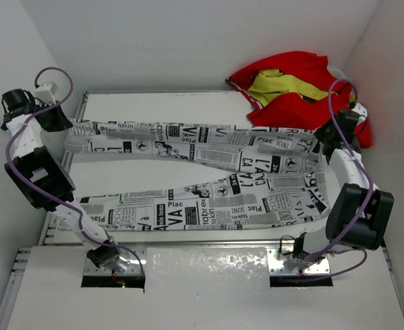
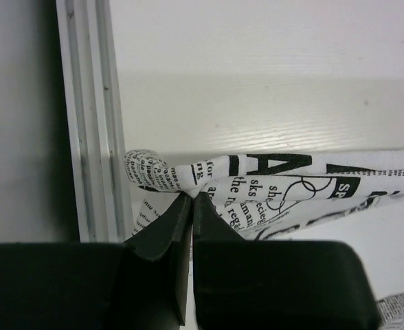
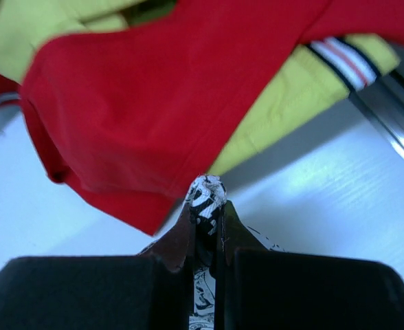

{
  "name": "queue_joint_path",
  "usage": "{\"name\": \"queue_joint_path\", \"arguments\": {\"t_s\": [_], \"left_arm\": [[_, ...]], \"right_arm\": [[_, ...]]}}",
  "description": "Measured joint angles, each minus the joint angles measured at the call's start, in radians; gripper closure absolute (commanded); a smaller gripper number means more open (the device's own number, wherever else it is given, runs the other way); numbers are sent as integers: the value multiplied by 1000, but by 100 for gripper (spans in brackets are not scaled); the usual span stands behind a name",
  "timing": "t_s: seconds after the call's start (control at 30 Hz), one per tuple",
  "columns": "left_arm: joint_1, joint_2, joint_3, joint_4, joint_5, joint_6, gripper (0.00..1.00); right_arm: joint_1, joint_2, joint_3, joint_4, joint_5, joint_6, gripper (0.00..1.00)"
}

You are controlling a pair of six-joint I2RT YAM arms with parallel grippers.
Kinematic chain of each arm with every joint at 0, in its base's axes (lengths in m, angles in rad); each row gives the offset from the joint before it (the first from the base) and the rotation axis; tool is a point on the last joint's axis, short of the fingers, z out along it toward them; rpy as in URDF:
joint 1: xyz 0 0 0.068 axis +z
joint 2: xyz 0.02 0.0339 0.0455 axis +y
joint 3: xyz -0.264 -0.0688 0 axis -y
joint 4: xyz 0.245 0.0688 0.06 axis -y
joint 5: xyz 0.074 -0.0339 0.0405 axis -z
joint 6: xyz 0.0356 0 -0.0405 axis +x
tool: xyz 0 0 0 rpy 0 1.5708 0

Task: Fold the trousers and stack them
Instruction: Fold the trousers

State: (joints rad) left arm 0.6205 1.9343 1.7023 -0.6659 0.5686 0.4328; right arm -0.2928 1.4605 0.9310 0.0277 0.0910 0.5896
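Currently: trousers held with the far leg up off the surface, long axis left–right, waist rightward. My left claw is clamped on the far leg's cuff, my right claw on the far waist corner beside a red garment. The near leg lies basewards of both.

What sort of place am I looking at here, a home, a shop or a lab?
Most likely a robotics lab cell, not a home: a white table edged with a metal rail, boxed in by bare white walls, with white cable-wrapped robot arms holding newspaper-print cloth trousers.
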Motion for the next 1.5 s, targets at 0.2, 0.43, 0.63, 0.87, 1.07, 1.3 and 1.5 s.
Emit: {"name": "queue_joint_path", "arguments": {"t_s": [0.2, 0.43, 0.63, 0.87, 1.07, 1.3, 1.5], "left_arm": [[3, -126, -46, -19, 40, 63, 100], [123, -421, -423, -60, 27, 189, 100], [261, -564, -704, -114, -27, 304, 100], [278, -619, -793, -115, -76, 383, 100], [282, -653, -665, -153, -75, 446, 100], [345, -757, -697, -203, -97, 602, 100], [445, -737, -889, -254, -222, 739, 79]], "right_arm": [[-40, -37, -17, 69, -73, 3, 100], [-108, -242, -339, 125, -73, 51, 100], [-130, -295, -468, 120, -82, 75, 100], [-136, -297, -478, 115, -79, 78, 100], [-137, -312, -425, 46, -73, 79, 100], [-136, -457, -468, -84, -13, 85, 100], [-138, -496, -626, -166, 75, 89, 100]]}}
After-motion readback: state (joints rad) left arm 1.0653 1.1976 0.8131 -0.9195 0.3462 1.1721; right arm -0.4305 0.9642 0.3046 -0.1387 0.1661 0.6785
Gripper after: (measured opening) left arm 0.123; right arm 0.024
